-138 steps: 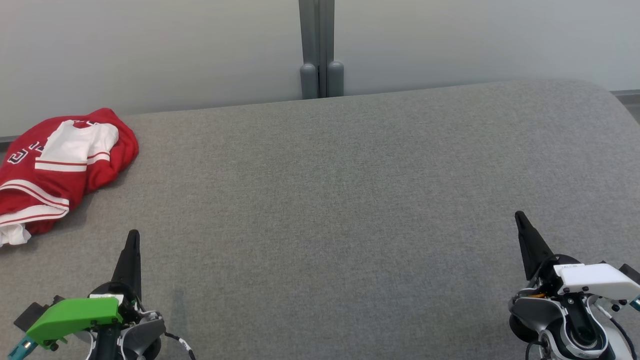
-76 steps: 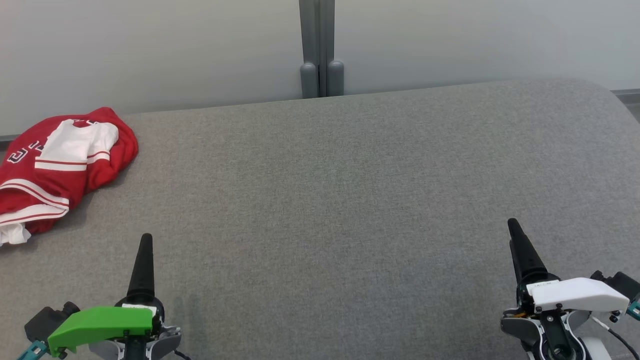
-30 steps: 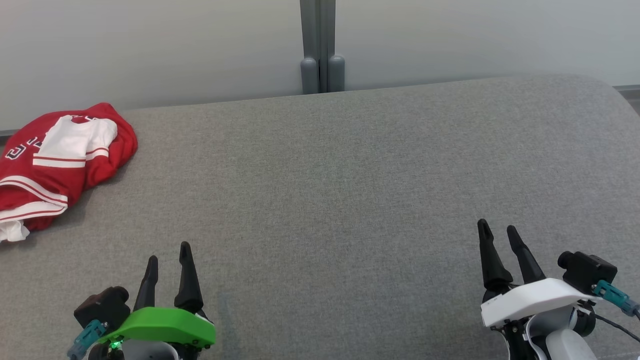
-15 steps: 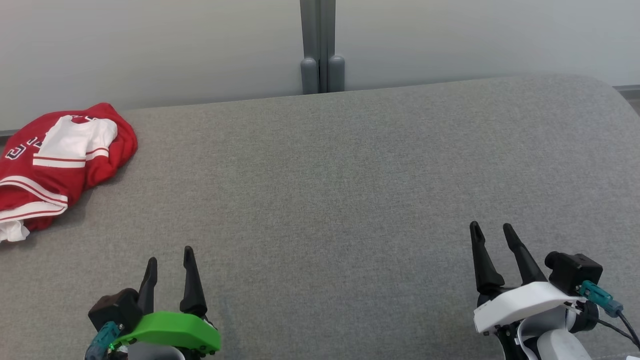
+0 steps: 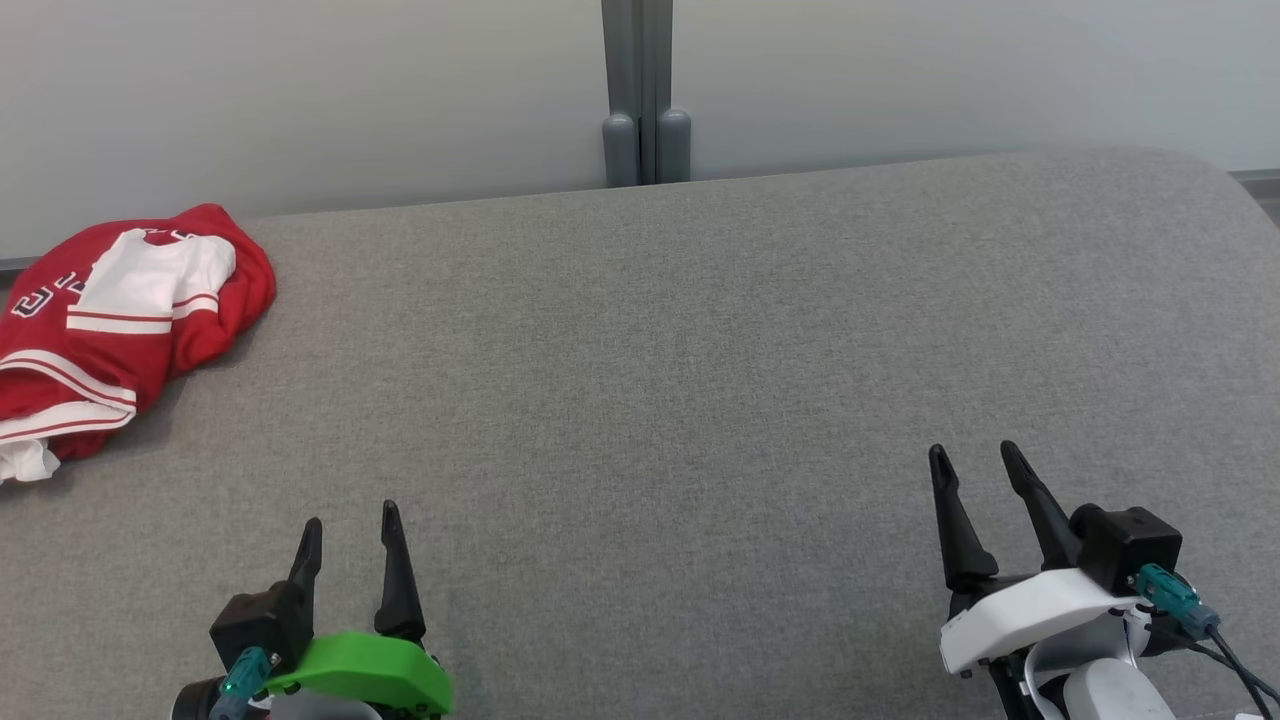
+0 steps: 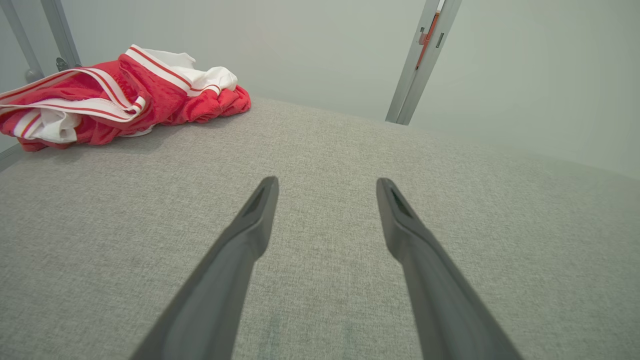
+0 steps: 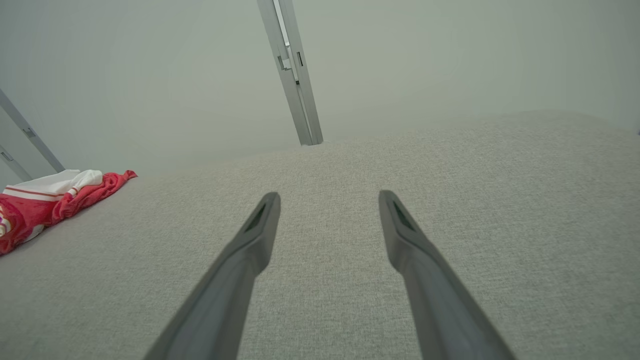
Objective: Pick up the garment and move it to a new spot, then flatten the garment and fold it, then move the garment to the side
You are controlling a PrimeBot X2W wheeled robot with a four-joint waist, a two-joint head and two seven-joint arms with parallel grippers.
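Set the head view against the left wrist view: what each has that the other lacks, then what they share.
Head view: the right gripper, open, under a white cover; a green cover on the left gripper; dark lettering on the red and white garment. Left wrist view: an orange-red fitting on the grey post; the garment's bunched folds from low down. Both: the garment crumpled on the grey surface, the post, the left gripper open.

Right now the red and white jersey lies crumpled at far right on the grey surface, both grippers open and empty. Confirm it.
Wrong side: the head view shows the red and white jersey crumpled at far left on the grey surface. The left gripper and right gripper are open and empty.
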